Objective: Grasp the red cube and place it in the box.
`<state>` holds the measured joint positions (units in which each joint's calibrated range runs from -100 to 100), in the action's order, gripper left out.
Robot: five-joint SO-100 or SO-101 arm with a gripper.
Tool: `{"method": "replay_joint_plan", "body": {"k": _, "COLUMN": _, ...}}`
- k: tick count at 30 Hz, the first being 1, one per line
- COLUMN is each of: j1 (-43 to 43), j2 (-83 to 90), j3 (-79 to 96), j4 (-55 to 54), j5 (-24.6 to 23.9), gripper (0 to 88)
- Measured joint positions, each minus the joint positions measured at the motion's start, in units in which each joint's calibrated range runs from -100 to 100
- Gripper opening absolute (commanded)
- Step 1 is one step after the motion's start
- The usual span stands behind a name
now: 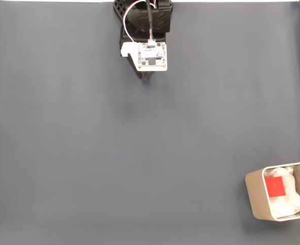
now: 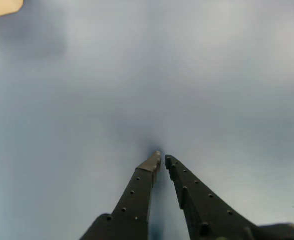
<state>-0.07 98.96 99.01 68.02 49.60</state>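
The red cube (image 1: 277,187) lies inside the box (image 1: 256,196) at the bottom right of the fixed view, resting on its white lining. A beige corner of the box (image 2: 1,6) also shows at the top left of the wrist view. My gripper (image 2: 163,160) is far from both, folded back near the arm's base at the top centre of the fixed view, gripper (image 1: 146,77) tips pointing down at the mat. In the wrist view its two black fingers nearly meet at the tips with nothing between them.
A dark grey mat (image 1: 114,153) covers the table. The arm's black base (image 1: 143,15) and white wrist board (image 1: 151,55) sit at the top centre. The box stands close to the mat's right edge.
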Motion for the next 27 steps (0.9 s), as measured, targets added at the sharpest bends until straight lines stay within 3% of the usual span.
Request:
{"method": "replay_joint_plan", "body": {"k": 8, "j1": 0.15, "j2": 1.04, "j3": 0.0, "j4": 6.36, "j5": 0.83, "gripper": 0.4}}
{"method": "replay_joint_plan", "body": {"k": 27, "j1": 0.22, "j2": 1.04, "j3": 0.0, "j4": 6.92, "j5": 0.2, "gripper": 0.4}}
